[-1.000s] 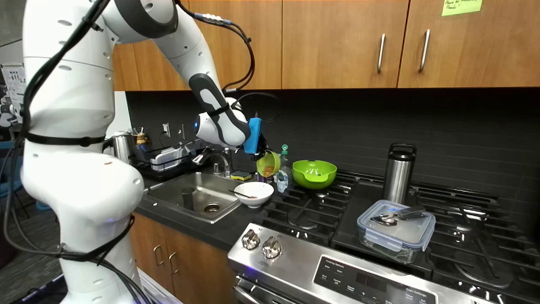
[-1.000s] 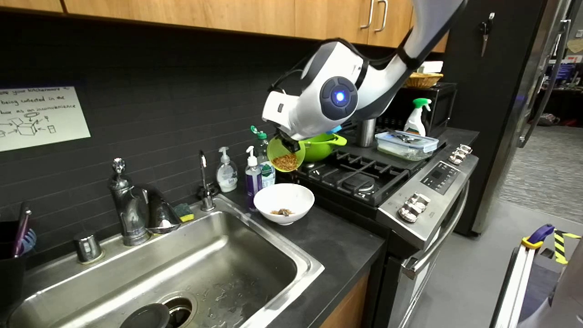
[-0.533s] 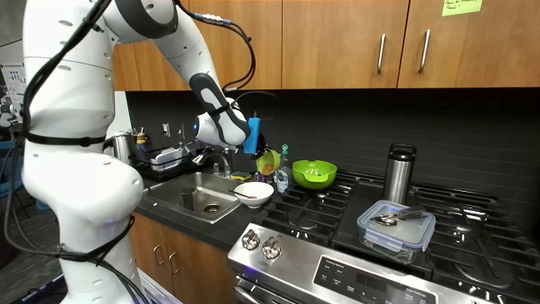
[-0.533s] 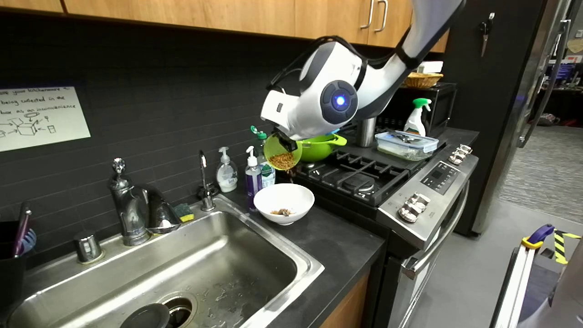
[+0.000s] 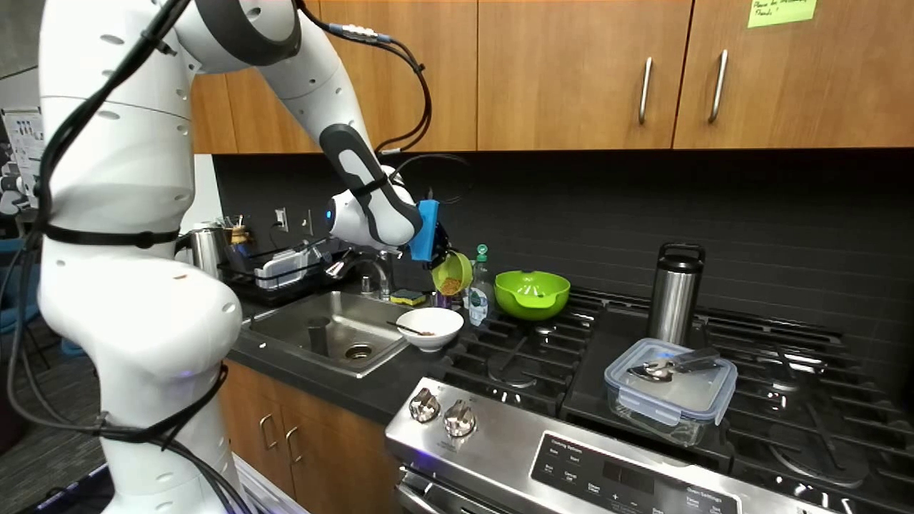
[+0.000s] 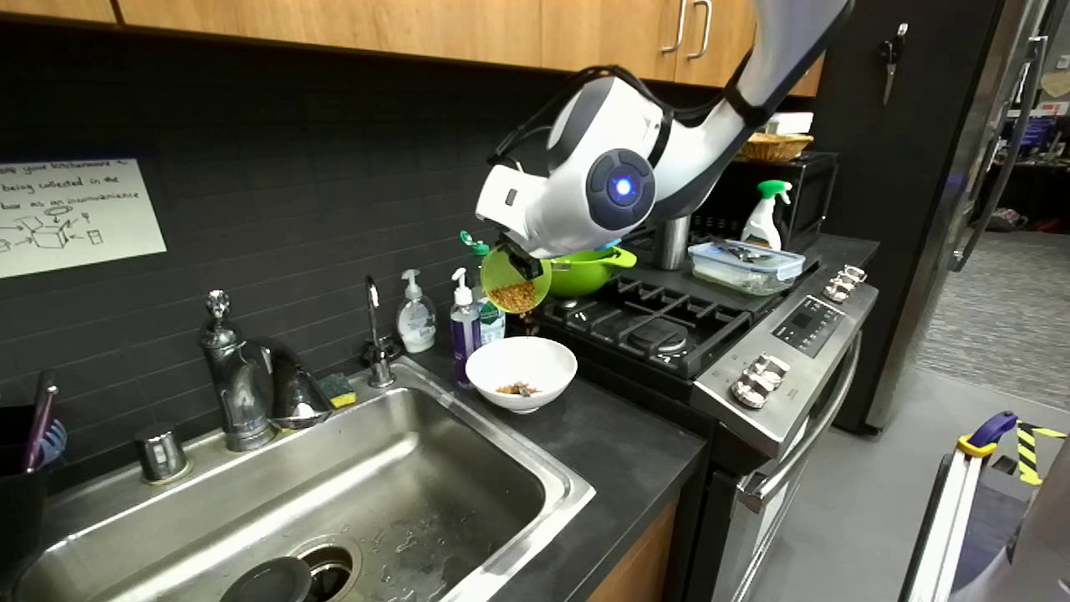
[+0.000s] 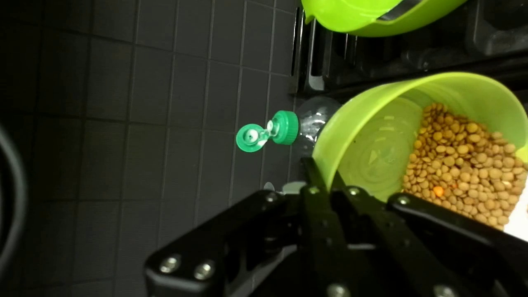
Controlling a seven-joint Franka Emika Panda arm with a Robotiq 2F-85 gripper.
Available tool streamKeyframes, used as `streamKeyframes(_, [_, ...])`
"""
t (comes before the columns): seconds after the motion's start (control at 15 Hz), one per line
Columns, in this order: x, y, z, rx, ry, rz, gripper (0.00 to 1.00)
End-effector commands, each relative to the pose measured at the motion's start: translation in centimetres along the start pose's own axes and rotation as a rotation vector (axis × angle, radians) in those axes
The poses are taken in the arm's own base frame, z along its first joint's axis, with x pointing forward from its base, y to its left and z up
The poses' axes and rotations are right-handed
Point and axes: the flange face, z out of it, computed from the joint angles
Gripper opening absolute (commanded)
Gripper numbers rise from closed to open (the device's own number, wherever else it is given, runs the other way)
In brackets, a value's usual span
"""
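Observation:
In the wrist view my gripper point(image 7: 324, 171) is shut on the rim of a light green cup point(image 7: 337, 132), one finger inside the wall and one outside. Brown lentils point(image 7: 466, 165) lie heaped to one side of it. In both exterior views the cup point(image 6: 493, 272) is tipped over, its mouth facing downward at a slant. Below it, on the counter, stands a white bowl point(image 6: 501, 368) with a spoon and a small pile of lentils. A few dark grains hang in the air between cup and bowl. The fingertips are partly hidden by the cup.
A dish soap bottle point(image 5: 478, 298) stands close behind the cup. Beside it are pump bottles point(image 6: 466, 326). A bright green colander point(image 5: 532, 303) sits on the stove. The sink and its faucet point(image 6: 238, 393) lie left of the bowl. A lidded container point(image 5: 668, 389) rests further right.
The tipped cup has shifted slightly left in both exterior views, held by my gripper throughout. Grains drop from its rim toward the bowl. Bowl and bottles stay where they were.

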Motion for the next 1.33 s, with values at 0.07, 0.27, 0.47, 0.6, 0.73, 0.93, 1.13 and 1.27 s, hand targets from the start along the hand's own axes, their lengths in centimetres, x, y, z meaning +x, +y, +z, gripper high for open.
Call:
streamKeyframes(0.07, [-1.0,-0.2,-0.5,0.023,-0.028,-0.003,0.01])
streamKeyframes(0.27, [-1.4,-0.9,-0.5,0.067,-0.061,-0.001,0.01])
streamKeyframes(0.47, [-1.8,-1.6,-0.5,0.124,-0.089,-0.007,0.01])
streamKeyframes(0.6, [-1.9,-1.9,-0.6,0.155,-0.109,-0.007,0.01])
streamKeyframes(0.73, [-2.0,-2.2,-0.6,0.185,-0.127,-0.004,0.01])
streamKeyframes(0.93, [-2.1,-2.6,-0.7,0.239,-0.160,0.011,0.01])
streamKeyframes(1.13, [-1.5,-2.6,0.7,0.274,-0.182,0.020,0.01])
streamKeyframes(1.27, [-1.4,-2.6,0.8,0.294,-0.196,0.027,0.01])
